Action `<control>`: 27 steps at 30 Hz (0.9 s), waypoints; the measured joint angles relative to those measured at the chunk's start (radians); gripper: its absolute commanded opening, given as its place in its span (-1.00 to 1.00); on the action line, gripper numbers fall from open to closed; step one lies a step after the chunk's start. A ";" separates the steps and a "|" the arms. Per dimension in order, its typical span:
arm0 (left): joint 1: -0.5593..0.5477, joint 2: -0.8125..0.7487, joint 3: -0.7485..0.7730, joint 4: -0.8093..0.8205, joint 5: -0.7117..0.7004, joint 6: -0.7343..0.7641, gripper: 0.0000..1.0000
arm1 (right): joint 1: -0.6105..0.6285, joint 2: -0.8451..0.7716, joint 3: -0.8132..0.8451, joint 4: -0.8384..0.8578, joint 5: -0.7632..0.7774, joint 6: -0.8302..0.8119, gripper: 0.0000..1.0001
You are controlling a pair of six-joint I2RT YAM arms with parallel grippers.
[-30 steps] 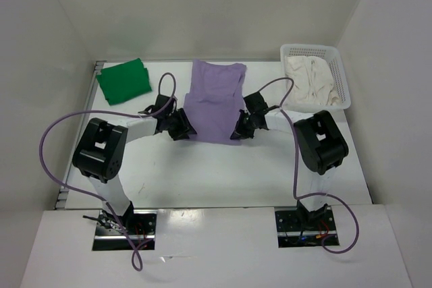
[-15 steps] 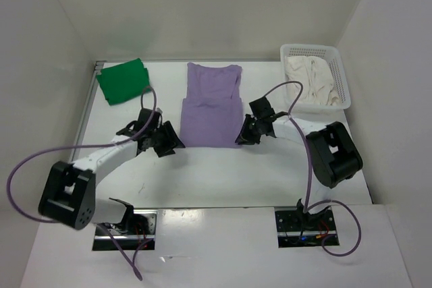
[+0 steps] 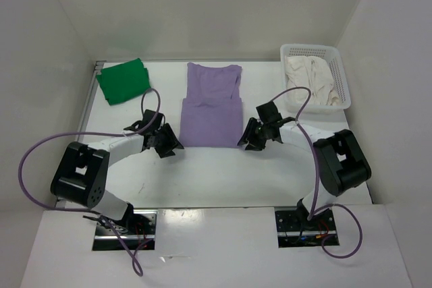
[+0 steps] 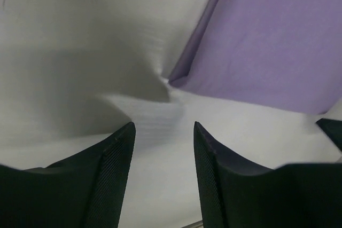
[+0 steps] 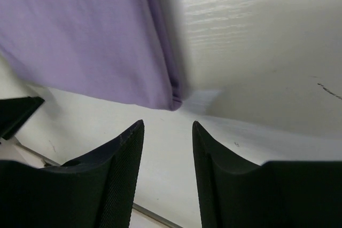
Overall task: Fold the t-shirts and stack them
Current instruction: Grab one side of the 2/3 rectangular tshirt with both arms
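Observation:
The lavender t-shirt (image 3: 210, 106) lies flat mid-table, its lower half folded up over itself. My left gripper (image 3: 171, 142) is open beside the shirt's near left corner (image 4: 179, 77), nothing between its fingers (image 4: 115, 158). Open too, my right gripper (image 3: 248, 138) sits just off the near right corner (image 5: 173, 97), apart from the cloth. A folded green t-shirt (image 3: 123, 81) rests at the far left. The cream-white t-shirt (image 3: 309, 80) is bunched inside the white basket (image 3: 342, 75).
The basket stands at the far right corner of the table (image 3: 216, 173). White walls enclose the table on three sides. Purple cables (image 3: 40, 150) loop out from both arms over the table.
Both grippers let go of the lavender shirt's hem after laying it down folded, then drew back toward the near corners. The right gripper went from shut to open.

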 measured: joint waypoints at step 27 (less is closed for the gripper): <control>0.001 0.100 0.084 0.069 -0.007 0.014 -0.99 | -0.011 0.077 -0.016 0.096 -0.040 0.045 -1.00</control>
